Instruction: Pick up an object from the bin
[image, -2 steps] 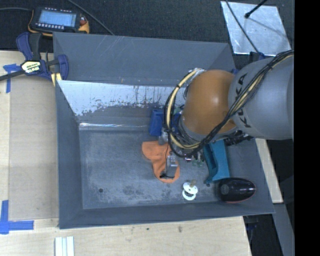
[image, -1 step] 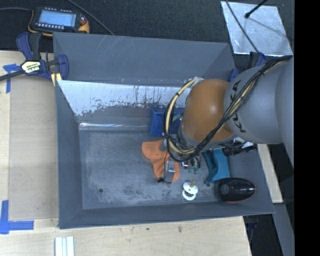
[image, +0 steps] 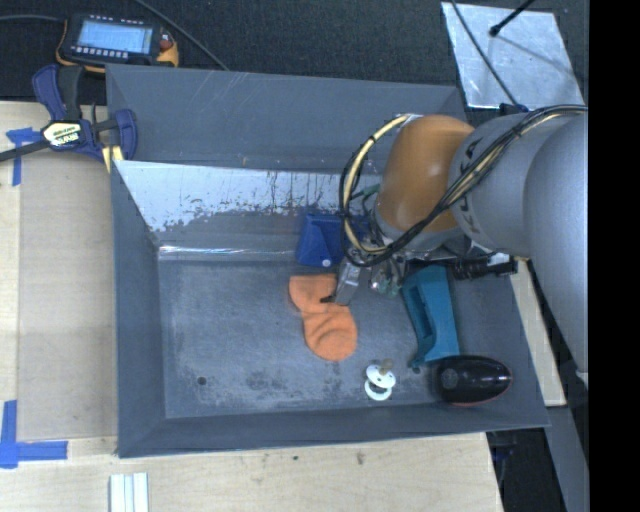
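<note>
Grey metal walls slope down to the scuffed floor of the bin (image: 220, 340), where the arm comes in from the right and its gripper (image: 345, 287) sits low near the middle, its tip at the upper right edge of a soft orange lump (image: 328, 325). How far the gripper is open, and whether it has hold of the lump, cannot be told. Just behind lies a blue block (image: 320, 240), to the right a teal tool (image: 432, 315), and toward the front a small white piece (image: 379, 382) near a black mouse (image: 470, 380).
</note>
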